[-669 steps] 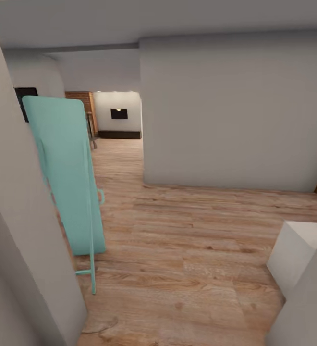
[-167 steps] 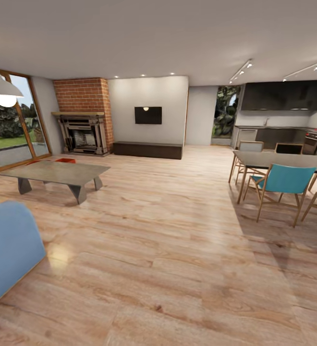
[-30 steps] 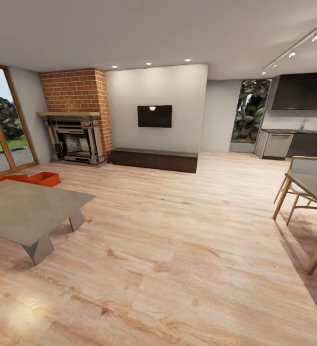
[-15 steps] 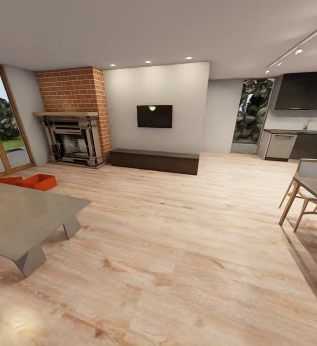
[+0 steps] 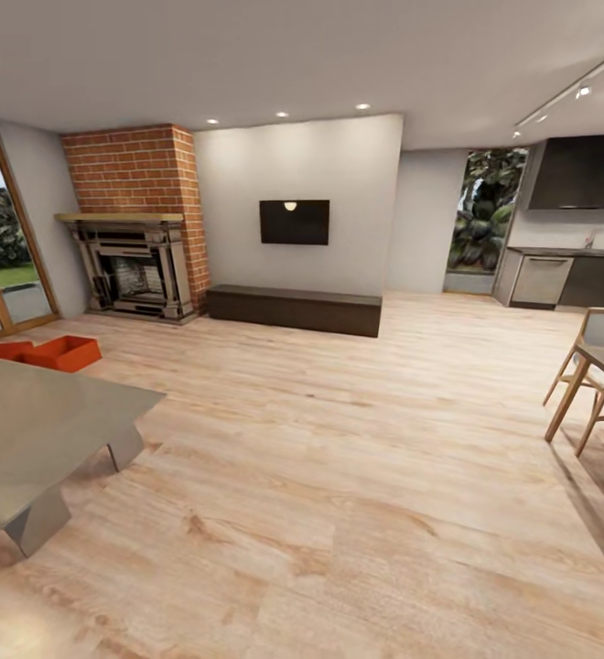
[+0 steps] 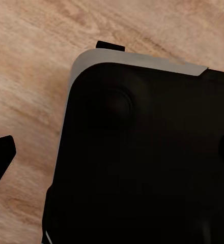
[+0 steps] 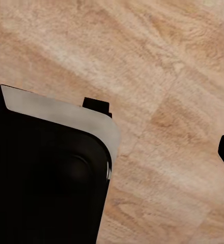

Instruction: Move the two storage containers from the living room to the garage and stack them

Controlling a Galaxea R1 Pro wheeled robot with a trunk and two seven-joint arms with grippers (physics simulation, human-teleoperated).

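Two red-orange open-top storage containers [image 5: 41,351] sit side by side on the light wood plank floor [image 5: 357,476] at far left, behind a grey low coffee table [image 5: 37,430], near a brick fireplace [image 5: 137,229]. Whether either gripper is parted or closed cannot be told.

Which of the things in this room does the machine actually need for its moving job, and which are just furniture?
Needed:
- two red-orange open-top storage containers, on the light wood plank floor beyond the grey coffee table

Just there:
- brick fireplace
- black wall television
- dark low bench
- wooden dining chair
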